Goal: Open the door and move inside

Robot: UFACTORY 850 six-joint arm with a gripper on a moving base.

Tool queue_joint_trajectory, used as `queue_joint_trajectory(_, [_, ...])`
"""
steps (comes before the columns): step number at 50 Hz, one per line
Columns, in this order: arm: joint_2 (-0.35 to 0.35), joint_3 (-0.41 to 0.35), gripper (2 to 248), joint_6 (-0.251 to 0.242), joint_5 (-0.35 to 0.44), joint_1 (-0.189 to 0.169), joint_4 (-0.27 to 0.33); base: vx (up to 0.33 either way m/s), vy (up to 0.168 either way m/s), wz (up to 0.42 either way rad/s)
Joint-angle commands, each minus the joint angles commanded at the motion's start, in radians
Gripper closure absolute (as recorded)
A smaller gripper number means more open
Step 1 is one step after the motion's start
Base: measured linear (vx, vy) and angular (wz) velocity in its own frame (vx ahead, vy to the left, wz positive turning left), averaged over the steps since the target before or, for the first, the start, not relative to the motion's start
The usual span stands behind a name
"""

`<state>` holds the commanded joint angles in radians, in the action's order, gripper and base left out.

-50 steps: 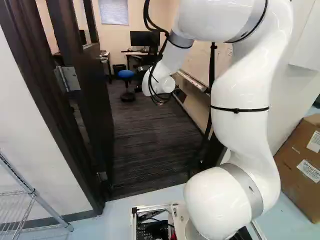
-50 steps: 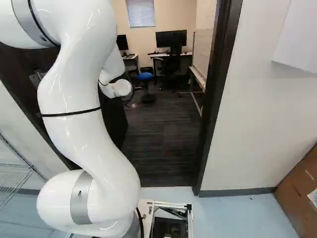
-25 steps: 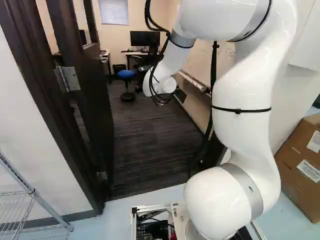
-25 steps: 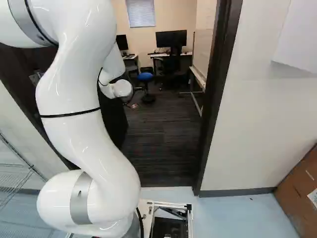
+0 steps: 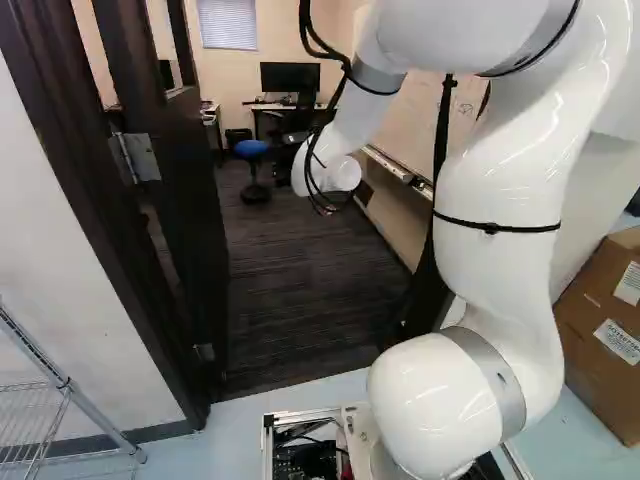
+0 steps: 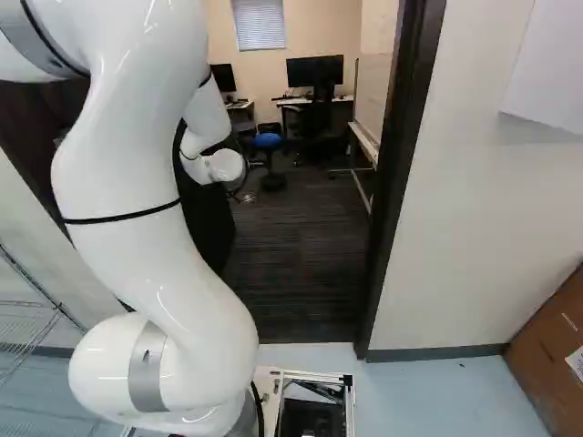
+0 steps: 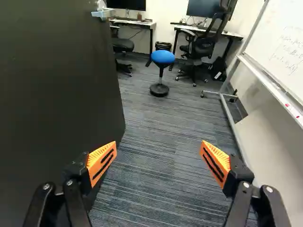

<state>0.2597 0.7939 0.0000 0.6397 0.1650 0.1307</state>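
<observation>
One door handle | shows in wrist view only | claw spread wide

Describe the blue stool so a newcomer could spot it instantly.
Through the doorway, find the desks at the far wall. In front stands a stool on a round black base. Only its seat is blue; the chairs either side are dark.

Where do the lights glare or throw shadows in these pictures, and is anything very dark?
Left base view: small bright glints on the glossy arm; right base view: streaks of glare on it too, and a soft shadow on the wall under the white panel; wrist view: the door is nearly black, and soft shade lies below the whiteboard.
</observation>
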Motion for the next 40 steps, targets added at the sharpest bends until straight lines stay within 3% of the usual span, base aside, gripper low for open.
queue_joint_trajectory(20, [-0.099, -0.129, 3, 0.0, 0.043, -0.03, -0.024, 0.0, 0.0, 0.0])
queue_joint_trajectory(40, [-0.232, -0.305, 3, 0.0, 0.1, -0.071, -0.056, 0.0, 0.0, 0.0])
